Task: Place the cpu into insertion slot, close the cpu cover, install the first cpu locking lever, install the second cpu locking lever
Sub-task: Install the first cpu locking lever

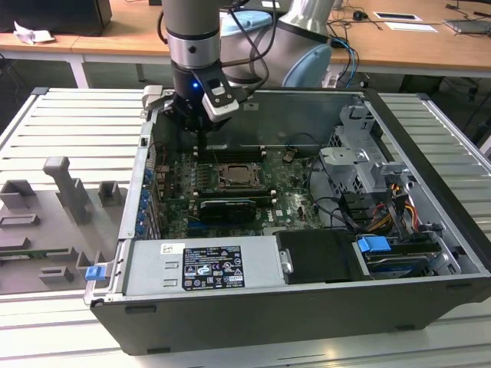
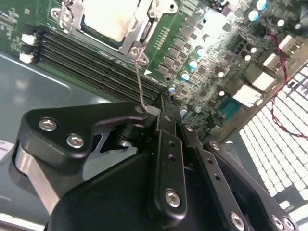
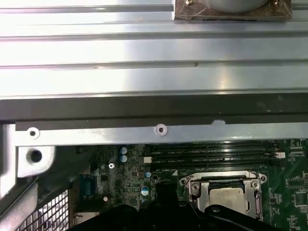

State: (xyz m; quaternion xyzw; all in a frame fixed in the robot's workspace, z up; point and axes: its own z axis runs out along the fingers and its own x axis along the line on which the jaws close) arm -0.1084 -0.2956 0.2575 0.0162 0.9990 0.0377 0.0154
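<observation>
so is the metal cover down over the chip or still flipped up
Down. In both wrist views the cover lies flat around the chip, its pale face showing through the cut-out. One thin lever stands up at the gripper.

The cpu (image 2: 108, 19) has a pale, matt metal face inside the shiny silver metal cpu cover (image 2: 144, 33), the circuit board (image 2: 192, 33) around them is glossy green, the gripper (image 2: 159, 120) is matt black with bright screws, and the computer case (image 1: 430, 199) is dull grey sheet metal.
</observation>
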